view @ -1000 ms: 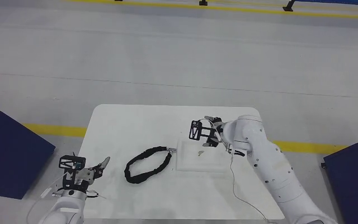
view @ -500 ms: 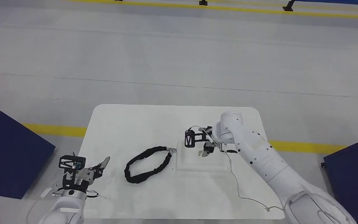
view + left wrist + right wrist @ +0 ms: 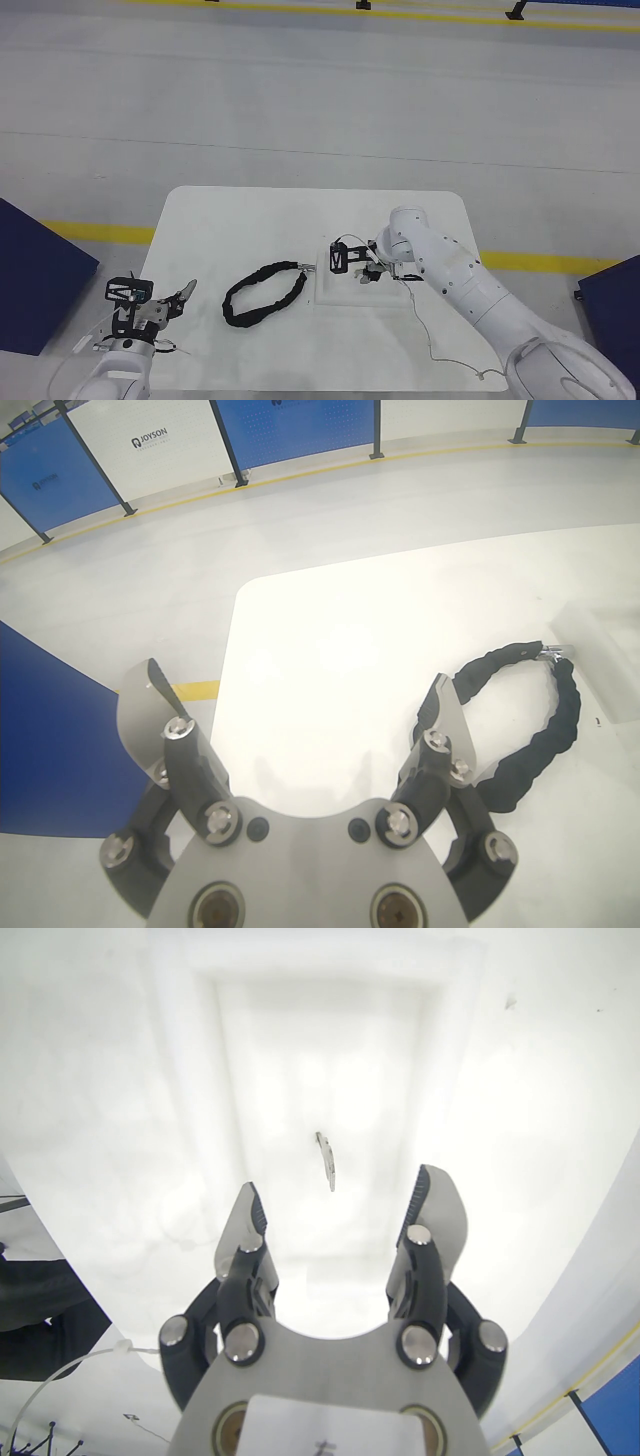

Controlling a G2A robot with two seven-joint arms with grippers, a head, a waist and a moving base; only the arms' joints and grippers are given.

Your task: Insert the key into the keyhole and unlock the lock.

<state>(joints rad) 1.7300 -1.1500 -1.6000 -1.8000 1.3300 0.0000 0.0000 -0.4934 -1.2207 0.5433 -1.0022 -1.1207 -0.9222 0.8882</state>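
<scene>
Hovering right hand (image 3: 336, 1200) spread wide over key (image 3: 327, 1163) in white tray (image 3: 175, 1078), left hand (image 3: 297, 687) spread, empty

Table (image 3: 250, 215): white, rounded corners.
Tray (image 3: 345, 296): white, shallow, lying on the table's right half.
Floor (image 3: 300, 90): pale grey, all round the table.
Yellow stripe (image 3: 100, 233): on the floor, showing at both sides of the table.
Blue panels (image 3: 30, 285): one at each side of the table.
Partition wall (image 3: 300, 430): blue and white boards on black posts, well beyond the table.
</scene>
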